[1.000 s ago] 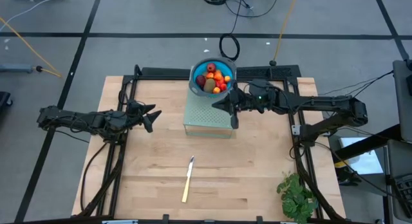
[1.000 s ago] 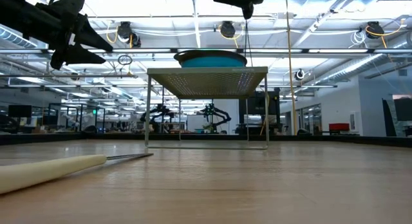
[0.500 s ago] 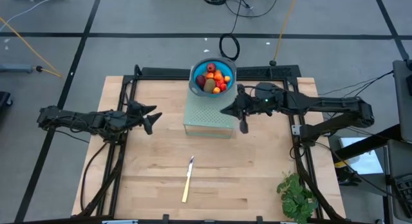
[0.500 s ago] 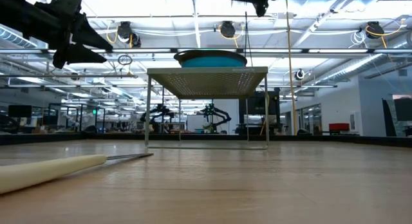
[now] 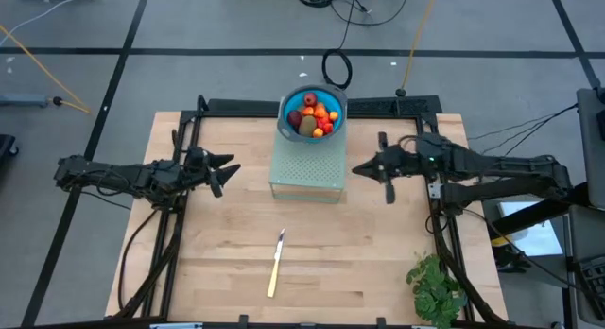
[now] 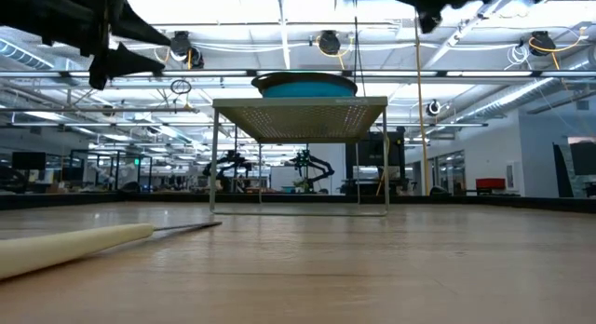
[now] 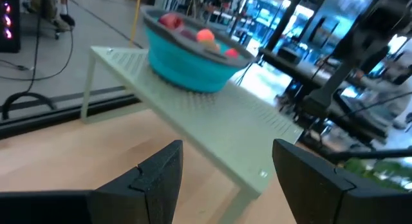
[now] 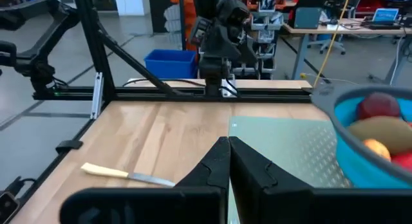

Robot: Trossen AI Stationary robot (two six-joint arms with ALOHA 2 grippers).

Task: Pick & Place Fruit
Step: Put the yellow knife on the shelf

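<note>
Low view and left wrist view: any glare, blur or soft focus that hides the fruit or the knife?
Low view: bright ceiling lights wash out the top, the knife handle close to the lens is soft, and only the bowl rim shows on the rack, no fruit. Left wrist view: smeared throughout, the fruit just colour blobs. High view: even light, all sharp.

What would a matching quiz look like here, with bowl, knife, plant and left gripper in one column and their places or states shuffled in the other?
Things:
1. bowl
2. knife
3. plant
4. left gripper

Places or states:
A. lying flat on the bare wood, near the table's front
B. at the table's front right corner
C. on the pale green rack, holding fruit
D. open, holding nothing, left of the rack

Pairs: 1-C, 2-A, 3-B, 4-D
</note>
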